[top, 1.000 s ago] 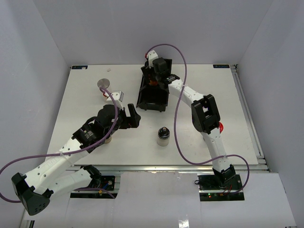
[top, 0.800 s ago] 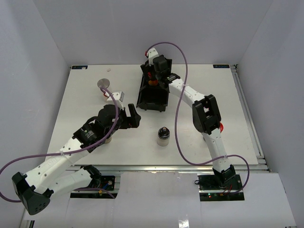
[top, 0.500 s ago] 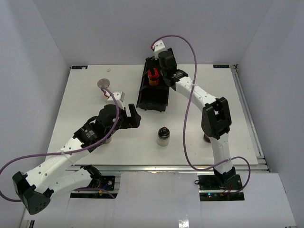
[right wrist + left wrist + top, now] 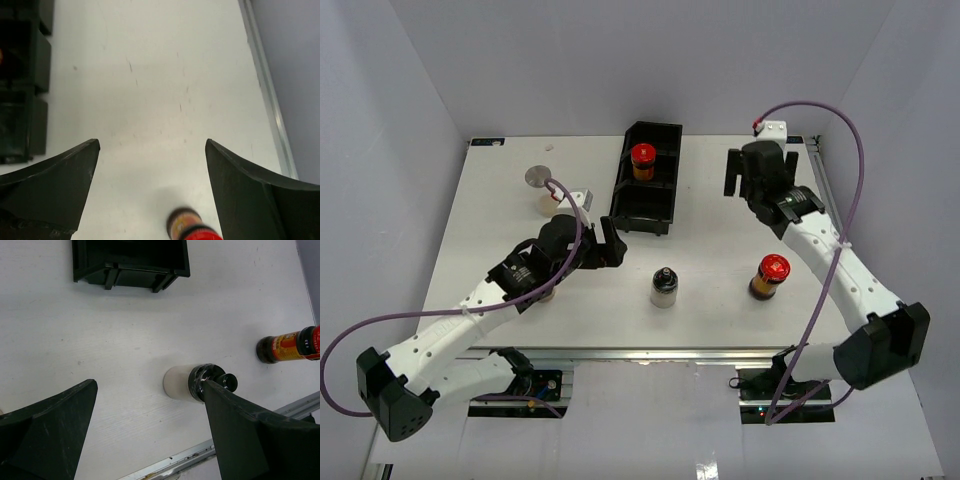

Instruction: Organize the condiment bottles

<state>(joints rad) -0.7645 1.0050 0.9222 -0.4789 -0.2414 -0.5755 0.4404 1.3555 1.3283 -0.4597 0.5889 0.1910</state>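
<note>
The long black tray [image 4: 638, 213] lies at the back centre with an amber red-capped bottle [image 4: 642, 160] standing in it. A second amber red-capped bottle [image 4: 769, 277] stands at the right front; it also shows in the left wrist view [image 4: 287, 344] and, blurred, in the right wrist view [image 4: 190, 227]. A pale dark-capped bottle [image 4: 663, 287] stands at the front centre. My left gripper [image 4: 605, 247] is open and empty, up and left of it; in the left wrist view [image 4: 150, 390] the bottle [image 4: 182, 382] sits by the right finger. My right gripper [image 4: 744, 180] is open and empty, high at the back right.
A cream bottle with a flat grey lid [image 4: 537, 180] stands at the back left. My left arm hides the table under it. The tray's end shows in the left wrist view [image 4: 130, 262] and its side in the right wrist view [image 4: 20, 85]. The table's right rail [image 4: 267, 95] is close.
My right gripper has let go of the red-capped bottle in the tray and swung away to the back right. The front amber bottle is now uncovered. My left gripper has edged right.
</note>
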